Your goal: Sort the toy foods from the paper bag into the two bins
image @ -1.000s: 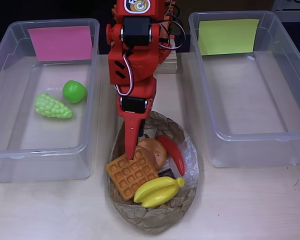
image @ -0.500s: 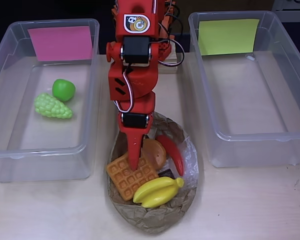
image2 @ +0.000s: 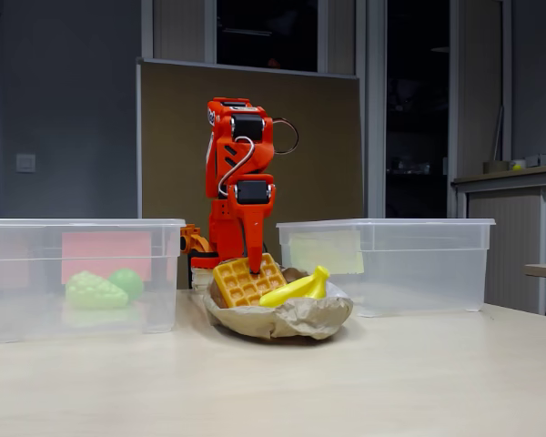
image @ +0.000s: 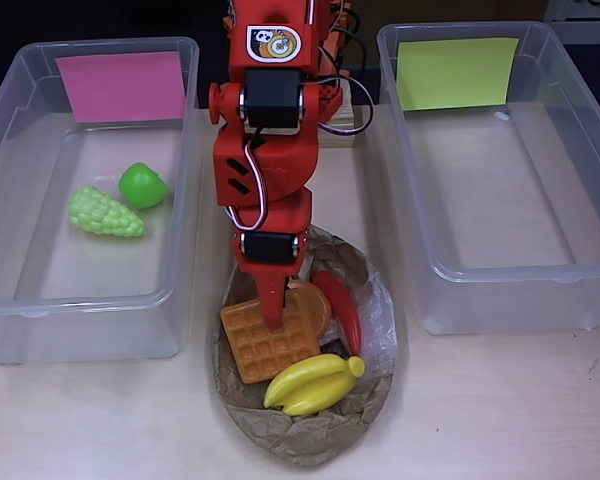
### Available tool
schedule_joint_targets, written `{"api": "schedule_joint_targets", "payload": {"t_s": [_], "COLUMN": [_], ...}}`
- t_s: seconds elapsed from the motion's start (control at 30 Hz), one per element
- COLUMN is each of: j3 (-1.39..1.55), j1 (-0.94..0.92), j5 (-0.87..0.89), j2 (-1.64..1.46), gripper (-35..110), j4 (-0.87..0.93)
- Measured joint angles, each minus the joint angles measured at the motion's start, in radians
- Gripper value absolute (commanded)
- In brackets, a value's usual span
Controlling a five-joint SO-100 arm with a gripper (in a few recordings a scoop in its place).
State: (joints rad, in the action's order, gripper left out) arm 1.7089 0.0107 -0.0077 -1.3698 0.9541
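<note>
My orange gripper [image: 273,318] points down into the crumpled paper bag [image: 300,432] and is shut on the top edge of the orange waffle [image: 270,345]. In the fixed view the waffle [image2: 244,282] stands tilted up on edge under the gripper [image2: 253,266]. Yellow bananas [image: 313,384] lie in front of it. A red chili [image: 344,308], a brown round pastry [image: 312,302] and a dark chocolate bar [image: 331,346] lie beside it in the bag. The pink-labelled bin [image: 10,150] holds a green apple [image: 142,185] and pale green grapes [image: 104,212].
The bin with the yellow-green label [image: 580,200] on the right has nothing in it. The arm's base [image: 280,60] stands between the two bins at the back. Bare table [image: 500,410] lies in front of the bins and to both sides of the bag.
The waffle has tipped up and shifted a little toward the arm with the gripper on it. The apple has rolled about in the left bin. The bananas slid slightly.
</note>
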Motion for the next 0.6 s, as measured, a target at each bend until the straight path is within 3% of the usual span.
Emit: {"api": "schedule_joint_targets", "payload": {"t_s": [0.6], "j3": [-0.255], "j1": [0.127], "j5": [0.089], "j2": [-0.025], "gripper": [0], "j4": [0.239]}}
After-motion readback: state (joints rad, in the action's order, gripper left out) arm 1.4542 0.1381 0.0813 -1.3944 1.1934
